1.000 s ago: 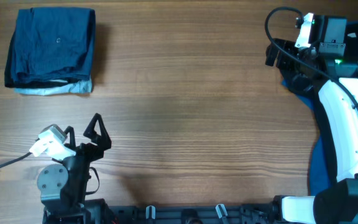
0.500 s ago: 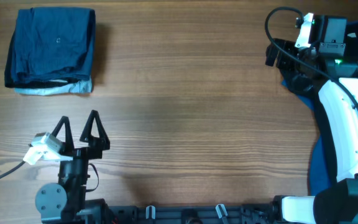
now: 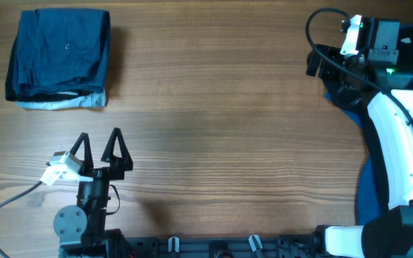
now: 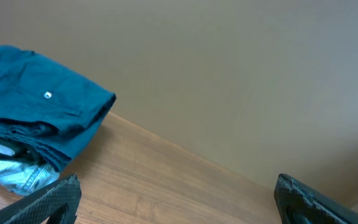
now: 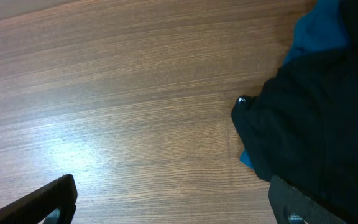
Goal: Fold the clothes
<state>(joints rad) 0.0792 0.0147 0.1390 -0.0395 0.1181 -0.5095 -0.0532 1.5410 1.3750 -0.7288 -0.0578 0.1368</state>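
Observation:
A folded stack of clothes lies at the far left of the table, dark navy on top with pale blue fabric showing under its front edge. The left wrist view shows the same stack ahead and to the left. My left gripper stands open near the front left, well short of the stack, nothing between its fingers. More clothes, black and royal blue, are heaped at the right edge. My right gripper is open over bare wood beside that heap, its right finger at the black fabric's edge.
The wooden table runs between the stack and the heap. The right arm's white link covers much of the blue heap. A cable trails from the left wrist. A plain wall rises behind the table's far edge.
My left gripper has swung left, then back right, and turned so its open fingers point straight at the far side. The right arm and the clothes have not moved.

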